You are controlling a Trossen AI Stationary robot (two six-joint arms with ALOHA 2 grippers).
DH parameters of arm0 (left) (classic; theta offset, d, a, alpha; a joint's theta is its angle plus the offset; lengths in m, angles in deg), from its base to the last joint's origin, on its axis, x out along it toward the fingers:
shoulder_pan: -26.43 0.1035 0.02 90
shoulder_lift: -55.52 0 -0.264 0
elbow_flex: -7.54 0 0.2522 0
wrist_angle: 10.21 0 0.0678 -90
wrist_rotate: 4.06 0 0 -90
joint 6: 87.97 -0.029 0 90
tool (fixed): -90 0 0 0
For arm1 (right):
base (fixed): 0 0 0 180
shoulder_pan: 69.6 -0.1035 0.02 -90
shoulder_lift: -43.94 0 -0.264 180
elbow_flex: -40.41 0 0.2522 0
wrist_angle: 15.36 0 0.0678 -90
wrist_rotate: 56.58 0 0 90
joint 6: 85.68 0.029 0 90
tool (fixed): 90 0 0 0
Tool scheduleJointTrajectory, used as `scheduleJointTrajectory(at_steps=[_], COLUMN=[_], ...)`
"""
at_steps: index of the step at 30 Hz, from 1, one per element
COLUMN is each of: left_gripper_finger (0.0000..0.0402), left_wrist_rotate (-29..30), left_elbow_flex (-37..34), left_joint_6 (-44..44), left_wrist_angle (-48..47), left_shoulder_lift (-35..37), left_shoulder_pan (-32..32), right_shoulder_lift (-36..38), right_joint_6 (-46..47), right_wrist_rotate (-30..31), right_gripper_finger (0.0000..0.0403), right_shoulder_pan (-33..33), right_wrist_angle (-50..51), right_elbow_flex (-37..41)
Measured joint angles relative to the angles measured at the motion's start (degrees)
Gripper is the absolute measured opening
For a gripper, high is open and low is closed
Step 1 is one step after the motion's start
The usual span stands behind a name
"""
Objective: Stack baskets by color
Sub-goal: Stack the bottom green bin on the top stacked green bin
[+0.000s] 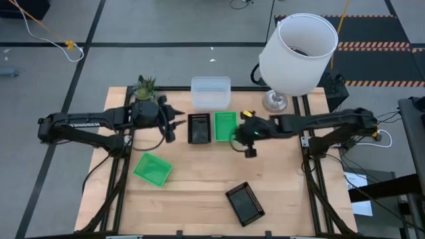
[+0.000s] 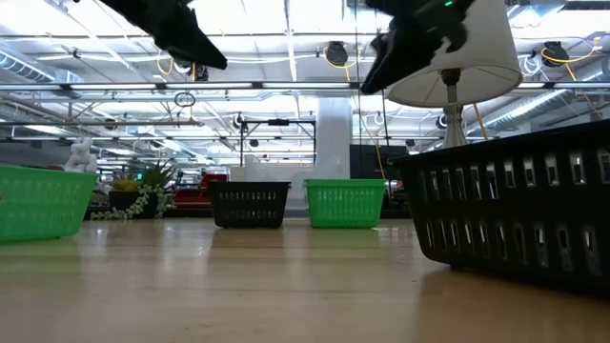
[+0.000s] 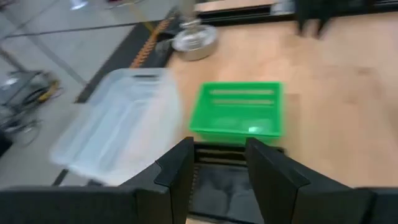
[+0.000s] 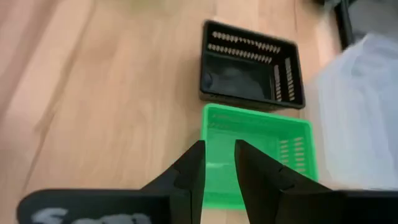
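A black basket and a green basket stand side by side on their bottoms at the table's middle, with a clear basket just behind them. A second green basket rests on the table near the left. A second black basket sits near the front edge. My left gripper hovers open, left of the middle black basket, with nothing between its fingers. My right gripper hovers above the middle green basket's right end, its fingers a little apart and empty.
A big white lampshade on a metal foot stands at the table's far right. A small green plant figure is at the far left. Bare wood lies between the two front baskets.
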Motion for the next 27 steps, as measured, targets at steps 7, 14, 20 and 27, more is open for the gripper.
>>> scheduleJointTrajectory(at_steps=[7, 14, 20, 27], left_gripper_finger=[0.0145, 0.0145, 0.0145, 0.0145], left_wrist_rotate=[2.1, 11.0, 13.6, 14.0], left_elbow_flex=[0.0, 0.0, 0.0, 0.0], left_joint_6=[12.9, 26.2, 38.3, 55.8], left_wrist_angle=[-5.5, -9.7, -9.5, -12.3], left_shoulder_lift=[-0.3, -6.2, -14.0, -20.9], left_shoulder_pan=[-10.9, -23.7, -31.9, -40.3], right_shoulder_lift=[11.1, 16.7, 16.5, 15.1], right_joint_6=[1.1, 6.9, 8.1, 9.4], right_wrist_rotate=[5.6, 5.3, 5.3, 5.3], right_gripper_finger=[0.0079, 0.0079, 0.0079, 0.0079], right_shoulder_pan=[-2.7, -3.4, -6.2, -7.9], right_wrist_angle=[-4.9, -11.3, -12.8, -13.0], right_elbow_flex=[7.2, 14.0, 16.0, 16.3])
